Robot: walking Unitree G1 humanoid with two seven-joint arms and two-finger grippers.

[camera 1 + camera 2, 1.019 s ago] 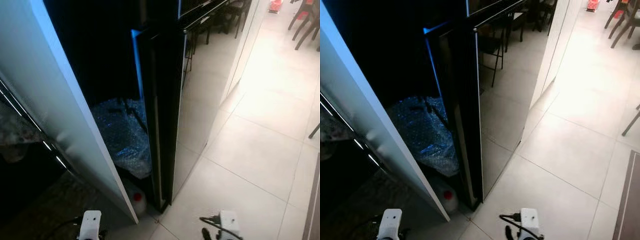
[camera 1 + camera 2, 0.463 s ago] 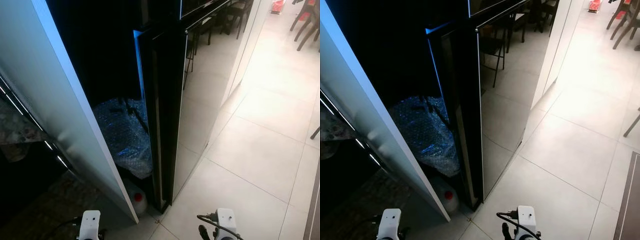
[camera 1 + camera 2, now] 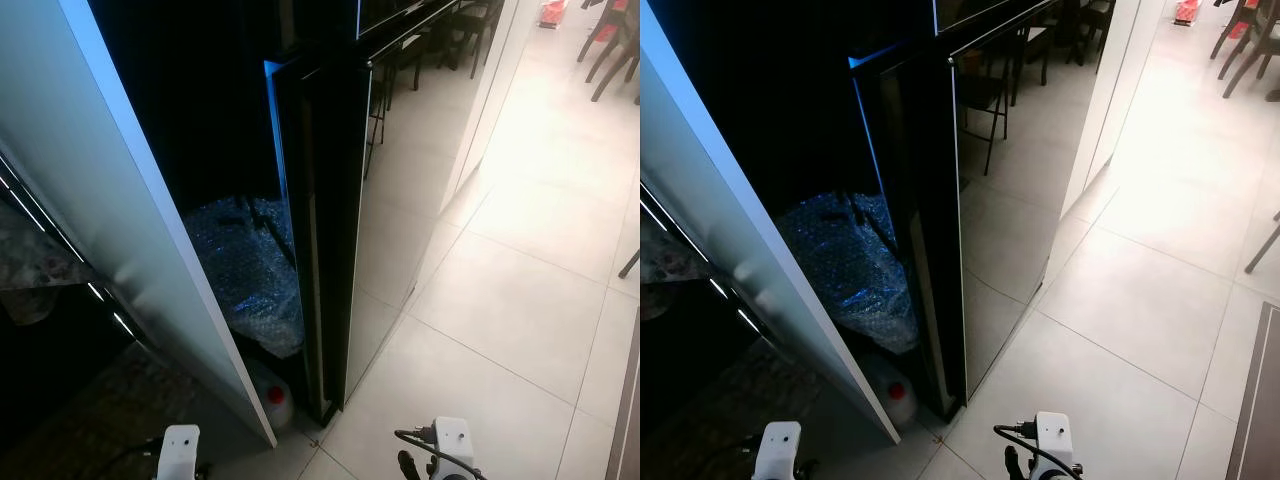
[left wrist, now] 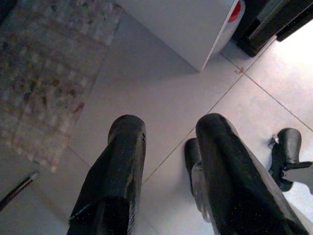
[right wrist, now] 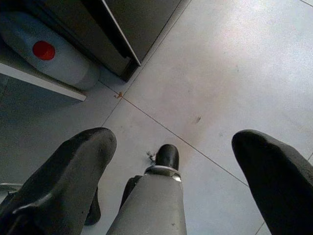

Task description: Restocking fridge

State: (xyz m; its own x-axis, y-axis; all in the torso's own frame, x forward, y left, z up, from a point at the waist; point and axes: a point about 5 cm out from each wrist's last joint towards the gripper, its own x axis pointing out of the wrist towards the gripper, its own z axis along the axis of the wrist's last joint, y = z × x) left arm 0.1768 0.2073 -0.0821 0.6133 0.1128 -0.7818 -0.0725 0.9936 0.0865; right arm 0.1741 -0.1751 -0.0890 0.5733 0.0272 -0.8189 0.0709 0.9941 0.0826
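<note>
A tall black glossy fridge (image 3: 400,170) stands ahead, its door face reflecting the tiled floor and chairs. To its left a white panel (image 3: 110,230) angles outward, leaving a dark gap between them. Both arms hang low by the floor in front of it. In the left wrist view my left gripper (image 4: 171,127) is open with nothing between its fingers, over the tiles. My right gripper (image 5: 176,142) is open wide and also holds nothing. No groceries can be seen.
A crumpled bubble-wrap bag (image 3: 250,270) fills the bottom of the gap. A white jug with a red cap (image 3: 272,400) lies on the floor below it. A patterned mat (image 4: 44,73) is at left. Pale tiles (image 3: 520,300) stretch right toward chairs (image 3: 610,40).
The head view is nearly unchanged, and both wrists sit in about the same spot in the picture. Fridge, panel and jug have not moved.
</note>
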